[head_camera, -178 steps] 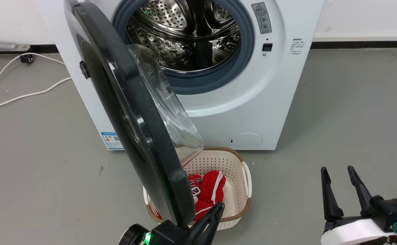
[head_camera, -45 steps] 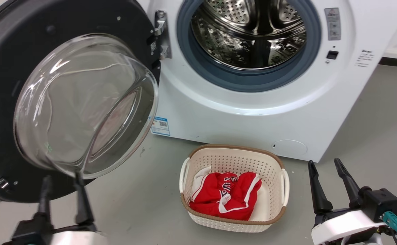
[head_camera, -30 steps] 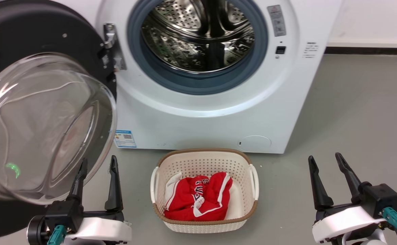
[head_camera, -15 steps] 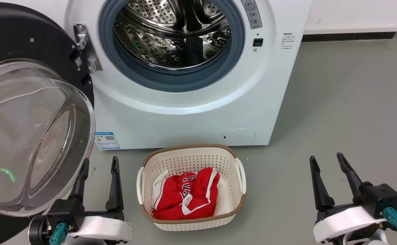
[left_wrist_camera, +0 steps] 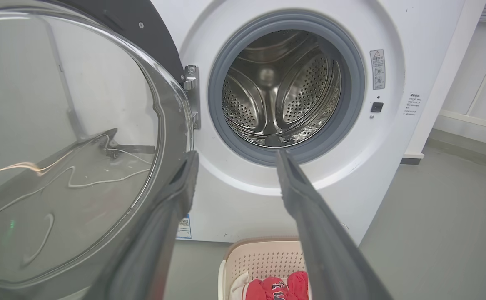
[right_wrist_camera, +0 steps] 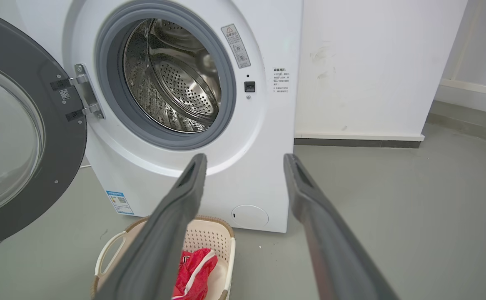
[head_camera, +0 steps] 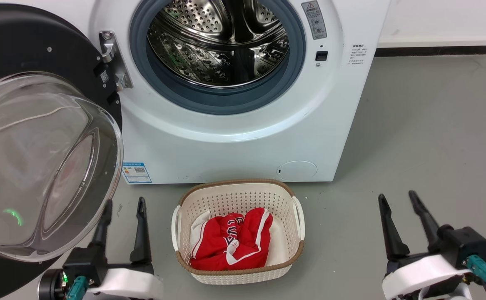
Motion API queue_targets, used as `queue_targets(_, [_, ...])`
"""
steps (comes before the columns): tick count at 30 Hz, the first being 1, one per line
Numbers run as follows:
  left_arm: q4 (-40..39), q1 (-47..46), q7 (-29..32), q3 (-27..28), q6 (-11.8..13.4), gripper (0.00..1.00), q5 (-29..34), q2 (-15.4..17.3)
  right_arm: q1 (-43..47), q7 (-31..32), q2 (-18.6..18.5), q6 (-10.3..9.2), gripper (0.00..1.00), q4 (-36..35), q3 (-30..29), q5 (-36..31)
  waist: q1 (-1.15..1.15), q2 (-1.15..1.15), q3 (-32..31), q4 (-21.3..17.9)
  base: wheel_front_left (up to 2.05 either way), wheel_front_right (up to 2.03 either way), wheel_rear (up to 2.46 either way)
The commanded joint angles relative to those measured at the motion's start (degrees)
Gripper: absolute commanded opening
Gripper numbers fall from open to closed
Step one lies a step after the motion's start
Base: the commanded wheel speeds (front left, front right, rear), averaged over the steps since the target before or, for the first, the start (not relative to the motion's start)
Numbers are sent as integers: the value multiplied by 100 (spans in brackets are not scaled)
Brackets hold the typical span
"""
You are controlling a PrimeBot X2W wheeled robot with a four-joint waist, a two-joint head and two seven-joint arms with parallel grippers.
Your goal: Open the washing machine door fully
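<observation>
The washing machine stands on a grey floor with its front facing the robot, its mouth uncovered, and the perforated steel drum showing inside the grey-blue rubber ring. The washing machine door is swung wide to the robot's left on its metal hinge. Its black inner face is turned toward the camera and its clear glass bowl bulges out toward the robot. A small blue sticker sits at the machine's lower left corner, and a round cover flap is low on its front to the right. On the floor just in front of the machine stands a cream perforated laundry basket with a brown rim, and a red garment with white trim lies crumpled inside it. The left gripper is at the lower left with its fingers spread apart and nothing between them. Its outer finger lies against the lower edge of the glass bowl in the head view, though whether the two touch cannot be told. The right gripper hangs over bare floor at the lower right, well apart from the basket and the machine, its two fingers likewise parted and empty.
</observation>
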Motion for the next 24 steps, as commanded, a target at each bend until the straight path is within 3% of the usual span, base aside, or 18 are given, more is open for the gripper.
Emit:
queue_targets(1, [28,3,3,1,-2,0,-7,-2,7,1,0,0,0,20,6,8,0,0,0,0,0,0,0])
queue_targets(5, [246,118,51,2,-5,0,-59,-37,132,24,-1,0,0,212,12,65,0,0,-1,1,0,0,0])
queue_targets(24, [448,-106,572,180,-184,0,-2121,-48,-69,330,-96,0,0,381,-50,2299,0,0,-13,13,0,0,0])
